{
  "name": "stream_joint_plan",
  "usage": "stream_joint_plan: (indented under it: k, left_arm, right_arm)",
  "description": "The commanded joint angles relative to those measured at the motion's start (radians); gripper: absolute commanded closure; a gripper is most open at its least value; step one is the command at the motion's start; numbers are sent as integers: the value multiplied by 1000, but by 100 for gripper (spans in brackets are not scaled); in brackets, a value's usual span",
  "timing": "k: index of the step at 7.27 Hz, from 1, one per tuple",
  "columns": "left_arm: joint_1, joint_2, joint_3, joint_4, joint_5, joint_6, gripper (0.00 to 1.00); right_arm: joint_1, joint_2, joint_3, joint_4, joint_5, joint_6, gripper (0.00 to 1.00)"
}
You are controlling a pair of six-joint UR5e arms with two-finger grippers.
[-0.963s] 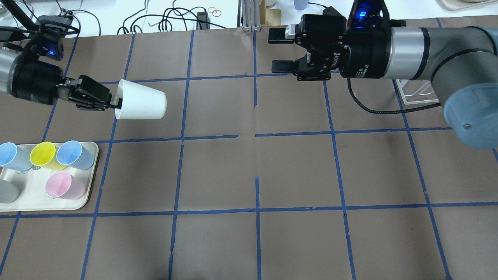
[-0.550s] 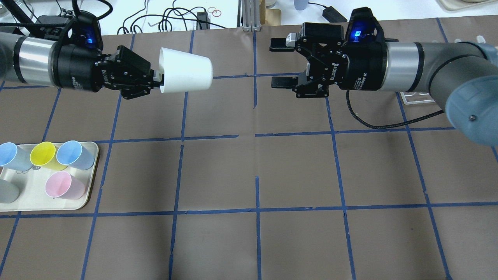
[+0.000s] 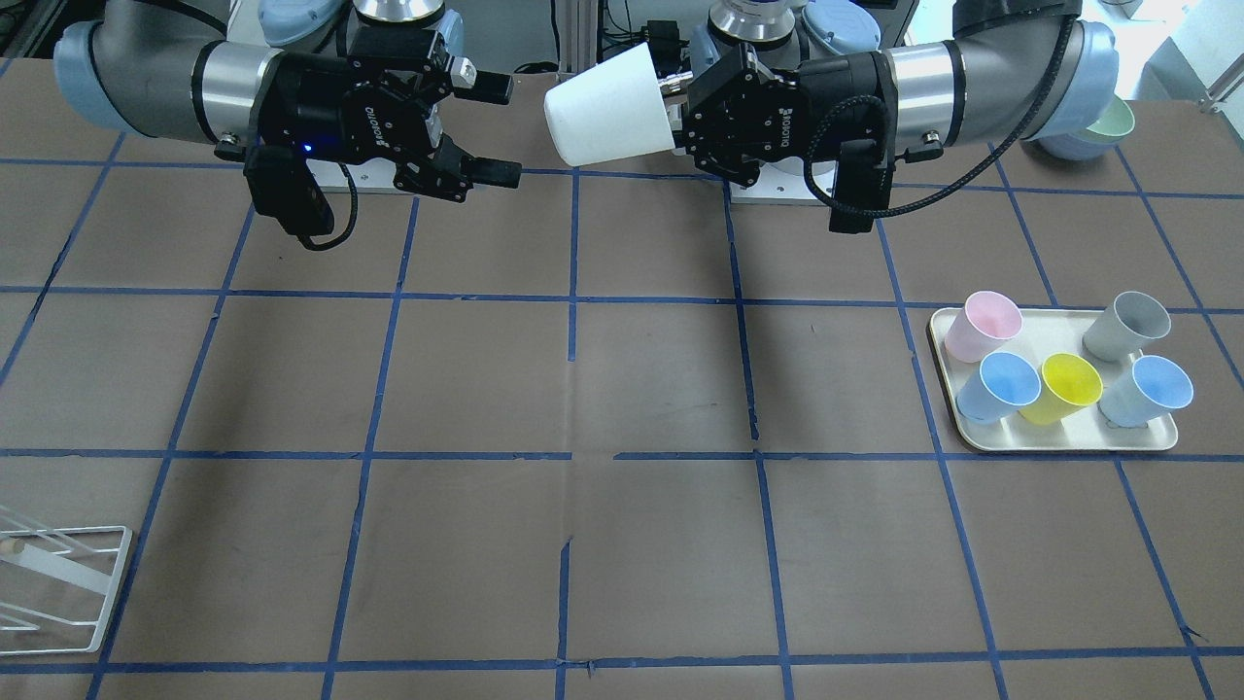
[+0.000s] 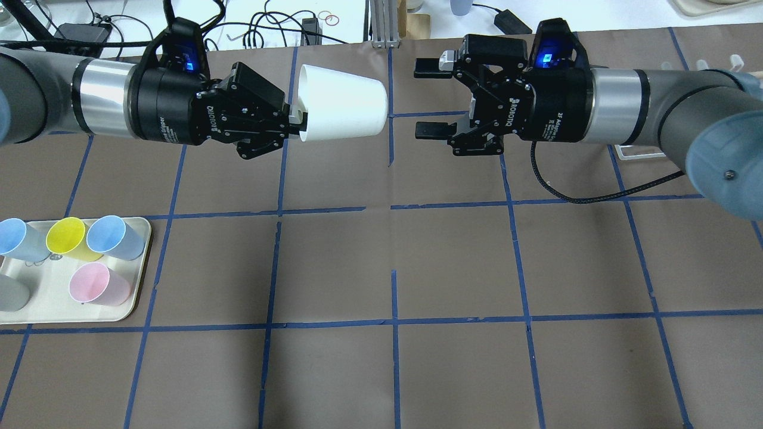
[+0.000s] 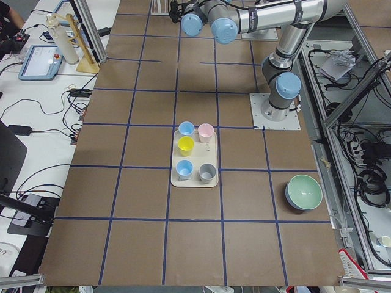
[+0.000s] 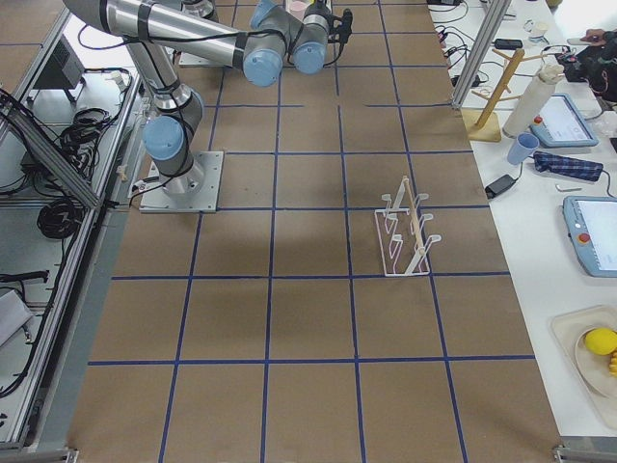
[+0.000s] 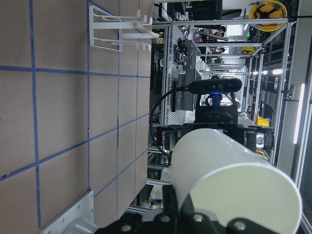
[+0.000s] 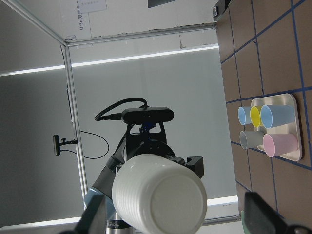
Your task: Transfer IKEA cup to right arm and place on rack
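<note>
The pale cream IKEA cup [image 4: 343, 110] is held on its side in the air, its base towards the right arm. My left gripper [image 4: 298, 122] is shut on the cup's rim. My right gripper [image 4: 430, 98] is open and empty, facing the cup's base with a small gap between them. The front view shows the same: cup [image 3: 607, 107], left gripper [image 3: 678, 109], right gripper [image 3: 496, 131]. The right wrist view looks at the cup's base [image 8: 158, 195]. The white wire rack [image 6: 405, 231] stands on the table at the robot's far right, and shows in the front view [image 3: 49, 583].
A cream tray [image 4: 128, 298] at the left holds blue, yellow, pink and grey cups. A green bowl [image 5: 304, 192] sits near the left arm's base. Cables and gear lie on the white bench beyond the table's far edge.
My left arm has carried the cup to the right, close to the right gripper. The right gripper has stayed open and shifted only slightly.
</note>
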Motion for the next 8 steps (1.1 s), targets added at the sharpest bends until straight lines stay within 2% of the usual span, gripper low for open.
stream_joint_plan:
  k: [1, 8]
  left_arm:
    - [-28, 8, -9, 2, -46, -23, 100]
    - [-51, 5, -11, 12, -66, -42, 100]
  right_arm:
    - [0, -7, -1, 50, 9, 4, 0]
    - [22, -56, -1, 86, 35, 114, 2]
